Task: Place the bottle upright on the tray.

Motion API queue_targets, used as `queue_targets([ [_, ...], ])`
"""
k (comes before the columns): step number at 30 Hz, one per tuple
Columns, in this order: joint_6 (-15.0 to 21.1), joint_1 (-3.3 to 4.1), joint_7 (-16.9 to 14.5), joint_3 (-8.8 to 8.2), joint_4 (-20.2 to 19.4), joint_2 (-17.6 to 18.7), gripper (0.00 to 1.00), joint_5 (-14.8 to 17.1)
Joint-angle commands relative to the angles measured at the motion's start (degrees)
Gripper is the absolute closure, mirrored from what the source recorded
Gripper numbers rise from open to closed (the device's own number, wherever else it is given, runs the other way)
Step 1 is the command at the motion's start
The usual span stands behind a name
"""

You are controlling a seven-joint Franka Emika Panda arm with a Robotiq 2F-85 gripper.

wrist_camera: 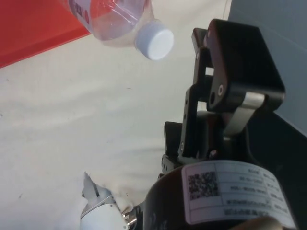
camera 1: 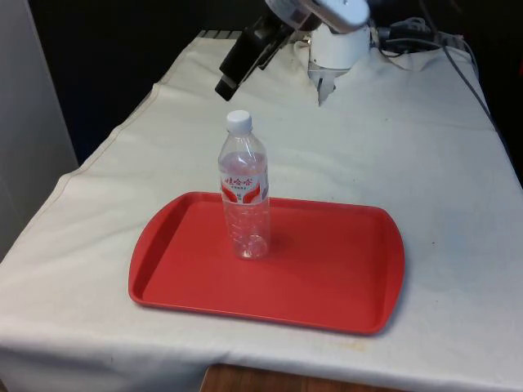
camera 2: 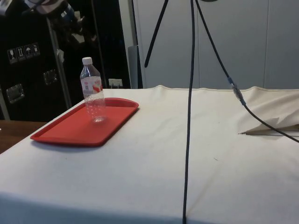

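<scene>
A clear plastic water bottle (camera 1: pixel 244 189) with a white cap (camera 1: pixel 239 120) and a red-and-white label stands upright on the red tray (camera 1: pixel 327 269), in the half of the tray toward the front view's left and nearer its far rim than its near rim; the base rests on the tray floor, clear of the raised rim on every side. To the front view's right of the bottle the tray floor lies bare up to the rim. The tray sits on the bench (camera 1: pixel 425 147) under a white cloth, its near rim close to the bench's near edge, with open cloth on both sides and a broad open stretch behind it toward the far end. In the side view a black cable (camera 2: pixel 189 116) hangs down across the open cloth well apart from the tray. The claw (camera 1: pixel 230 80) hangs above and just behind the cap, apart from the bottle and holding nothing; its fingers are wide apart.
</scene>
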Motion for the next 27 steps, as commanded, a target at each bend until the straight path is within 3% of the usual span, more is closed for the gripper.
queue_targets([
  [1, 0.3, -0.69, -0.2, 0.52, 0.1, -0.3, 0.0, 1.0],
  [8, -0.1, -1.15, -0.5, 0.4, 0.2, -1.3, 0.0, 2.5],
  [27, -2.6, -0.8, -0.1, 0.52, -0.2, -3.4, 0.0, 2.9],
])
